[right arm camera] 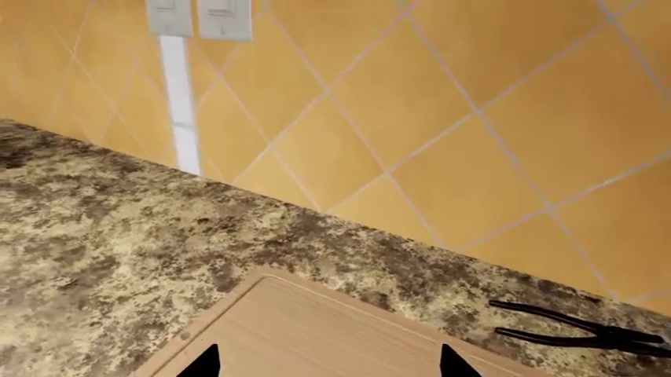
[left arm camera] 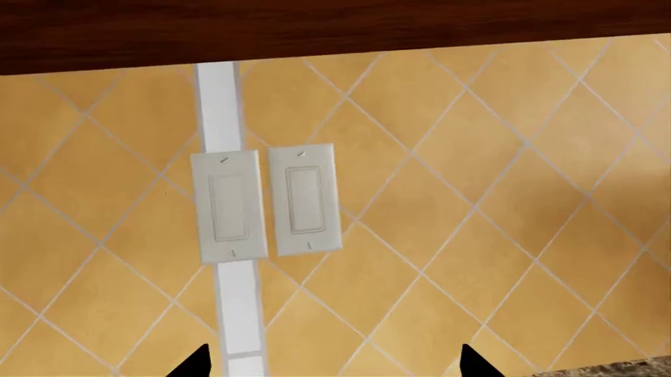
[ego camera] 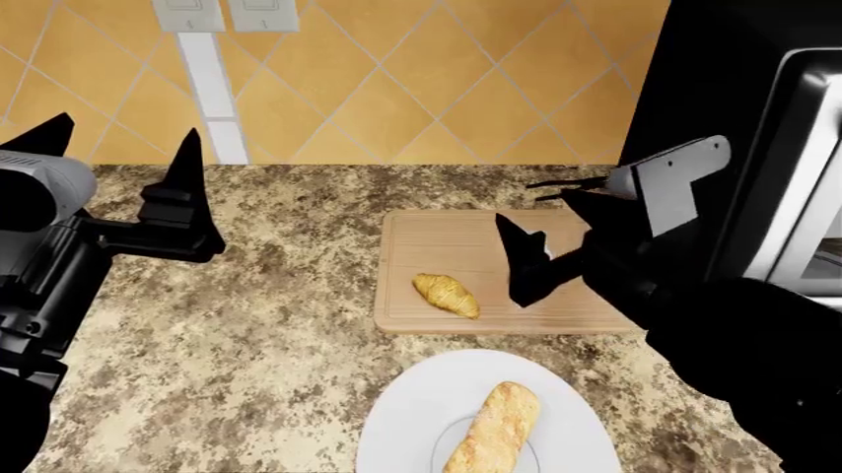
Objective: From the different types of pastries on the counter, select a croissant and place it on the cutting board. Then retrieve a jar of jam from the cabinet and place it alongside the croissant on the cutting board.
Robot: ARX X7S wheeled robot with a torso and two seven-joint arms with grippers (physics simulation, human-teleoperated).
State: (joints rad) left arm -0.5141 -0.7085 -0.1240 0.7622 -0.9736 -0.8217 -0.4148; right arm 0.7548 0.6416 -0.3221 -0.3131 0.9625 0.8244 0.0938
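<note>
Baguette-like loaf (ego camera: pixel 492 429) nearest; croissant (ego camera: pixel 447 295) lies left of wide-open, empty right gripper (ego camera: pixel 553 232).

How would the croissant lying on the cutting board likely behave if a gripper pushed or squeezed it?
The croissant is small, so probably light and easy to slide across the smooth cutting board. Its ridged, flaky-looking surface suggests it may crush under a firm squeeze. Its tapered ends might let it pivot rather than roll.
</note>
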